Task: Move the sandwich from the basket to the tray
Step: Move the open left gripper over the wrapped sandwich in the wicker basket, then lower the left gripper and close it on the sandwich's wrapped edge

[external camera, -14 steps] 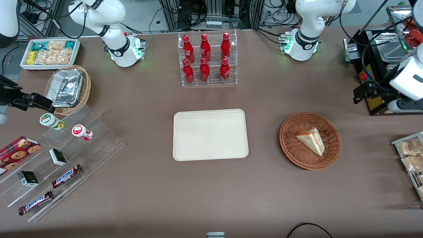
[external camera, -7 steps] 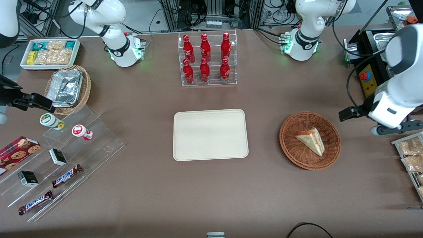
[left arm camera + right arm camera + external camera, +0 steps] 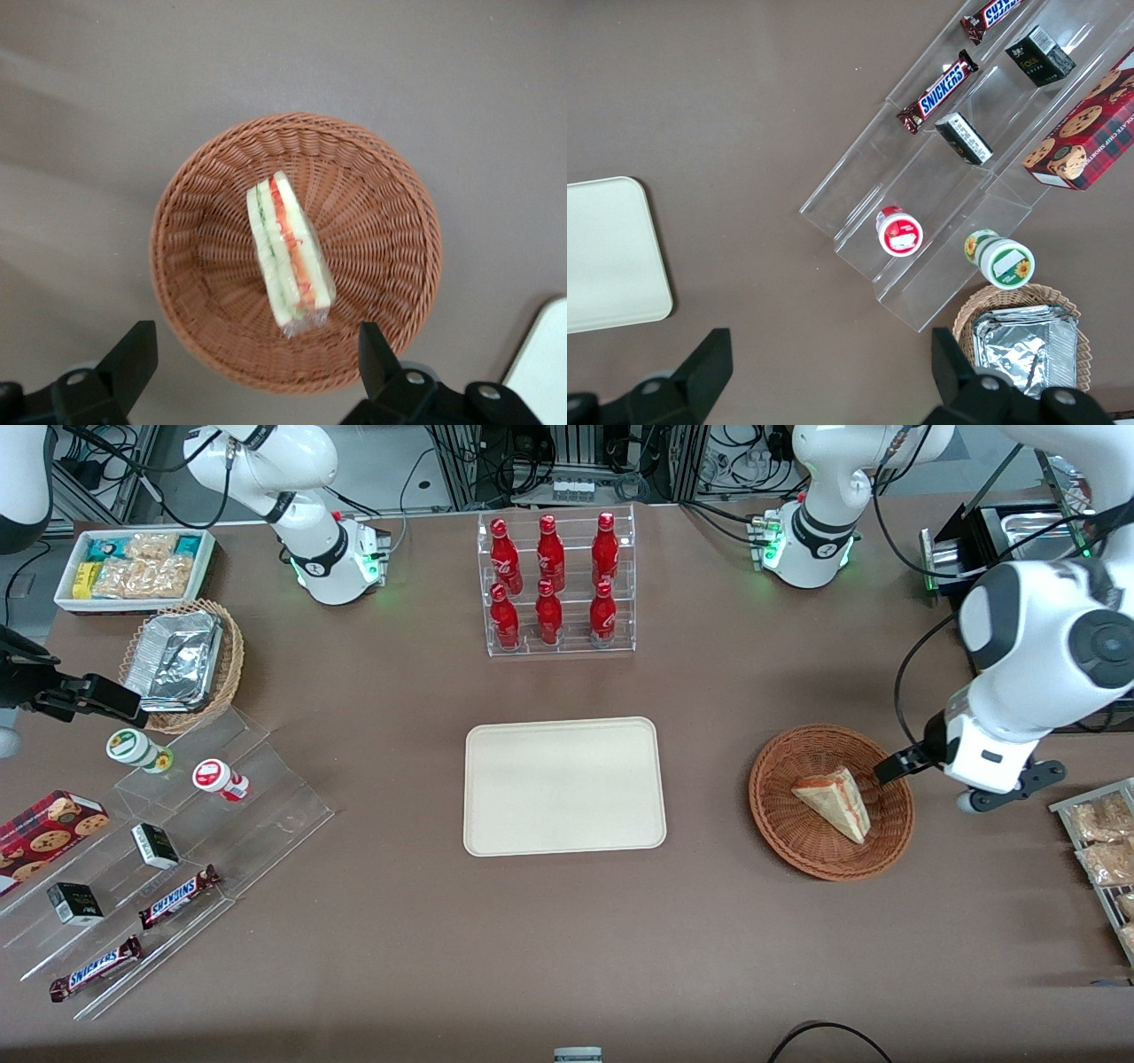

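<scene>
The sandwich (image 3: 834, 803), a pale wedge in clear wrap with red and green filling, lies in the round reddish-brown wicker basket (image 3: 780, 815). The cream tray (image 3: 564, 786) lies flat beside the basket, toward the parked arm's end, with nothing on it. My gripper (image 3: 895, 766) hangs above the basket's rim on the working arm's side, apart from the sandwich. In the left wrist view the gripper (image 3: 255, 363) is open and holds nothing. That view also shows the sandwich (image 3: 288, 252) on edge in the basket (image 3: 381, 186) and a corner of the tray (image 3: 547, 372).
A clear rack of red bottles (image 3: 555, 584) stands farther from the front camera than the tray. A wire rack of snack packets (image 3: 1103, 850) sits at the working arm's table end. Toward the parked arm's end are acrylic steps with candy bars (image 3: 177, 895) and a tan basket of foil containers (image 3: 182, 662).
The left arm has swung down from the table's end toward the basket. Its gripper now hangs over the basket's rim. Sandwich, basket and tray have not moved.
</scene>
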Controlling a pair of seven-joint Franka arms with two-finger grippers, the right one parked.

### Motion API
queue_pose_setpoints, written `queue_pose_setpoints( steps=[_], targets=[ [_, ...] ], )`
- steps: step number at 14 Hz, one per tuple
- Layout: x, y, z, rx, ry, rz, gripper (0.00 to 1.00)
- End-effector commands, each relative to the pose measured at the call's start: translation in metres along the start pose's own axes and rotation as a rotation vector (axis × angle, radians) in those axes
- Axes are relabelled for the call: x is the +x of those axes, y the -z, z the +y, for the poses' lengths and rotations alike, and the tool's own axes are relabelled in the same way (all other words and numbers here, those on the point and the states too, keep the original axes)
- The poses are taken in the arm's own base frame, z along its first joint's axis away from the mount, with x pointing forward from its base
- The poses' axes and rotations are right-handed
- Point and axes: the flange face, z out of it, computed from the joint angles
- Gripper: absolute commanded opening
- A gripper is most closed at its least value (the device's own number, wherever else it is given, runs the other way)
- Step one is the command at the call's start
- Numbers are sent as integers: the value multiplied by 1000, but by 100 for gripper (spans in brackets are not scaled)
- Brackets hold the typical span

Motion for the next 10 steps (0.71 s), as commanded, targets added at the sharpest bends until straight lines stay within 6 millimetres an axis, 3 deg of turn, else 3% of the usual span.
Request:
queue_pose_setpoints(
  steps=[1,3,6,10],
  targets=[
    [-17,-29,-3,-25,107,41,100],
    [-29,-51,4,-41,134,54,100],
    [-32,-78,5,-37,149,41,100],
    [-33,-99,10,-34,148,26,100]
  ],
)
